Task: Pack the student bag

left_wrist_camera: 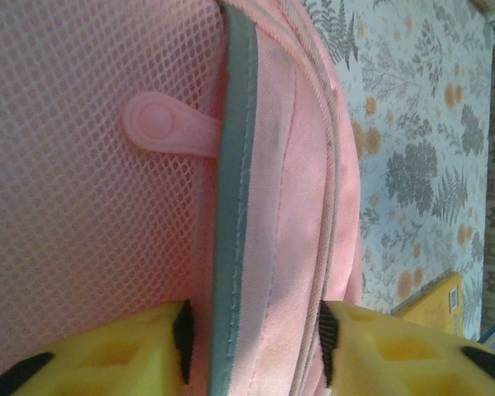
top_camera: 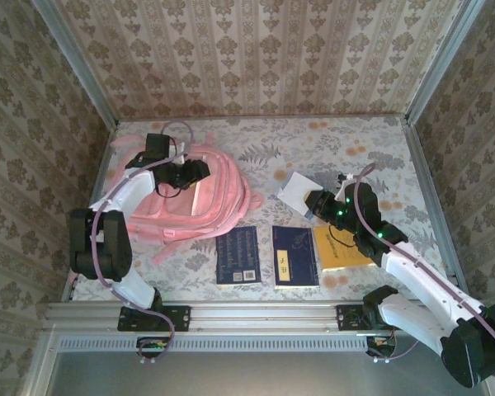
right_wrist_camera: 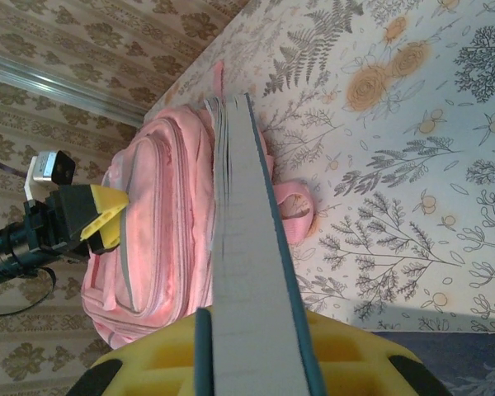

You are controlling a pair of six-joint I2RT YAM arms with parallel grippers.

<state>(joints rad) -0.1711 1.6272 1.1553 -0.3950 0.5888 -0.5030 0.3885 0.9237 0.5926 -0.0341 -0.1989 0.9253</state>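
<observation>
While the left gripper (left_wrist_camera: 254, 334) stands over the student bag (top_camera: 210, 206), its yellow fingers (left_wrist_camera: 140, 351) straddle a raised ridge of that bag. A grey band (left_wrist_camera: 231, 214) and a strip of pink cloth beside it fill the gap between the two black pads, which lie close against the cloth on either side. Whether they squeeze the ridge or merely flank it cannot be told. Outside one finger spreads a pink mesh panel (left_wrist_camera: 66, 214), and ahead of the fingertips a round-ended pink zip tab (left_wrist_camera: 161, 124) lies across the mesh with its stem running under the grey band. Outside the other finger the bag's curved edge drops to the flowered table (left_wrist_camera: 421, 148), where a corner of a yellow book (left_wrist_camera: 437, 305) shows. The right gripper (right_wrist_camera: 256, 330) is pinching a grey book (right_wrist_camera: 243, 214) edge-on, so that its cover and pages run straight out from between the fingers. Seen from this wrist, the bag lies beyond the fingertips and mostly to the left of the book, with the left gripper's yellow tips set on its upper face. From above, the bag lies flat under the left fingers, apart from the right fingers and their book. Nearer the arm bases than those fingers, the yellow book, a blue book (top_camera: 295, 256) and a dark booklet (top_camera: 238, 256) lie side by side.
</observation>
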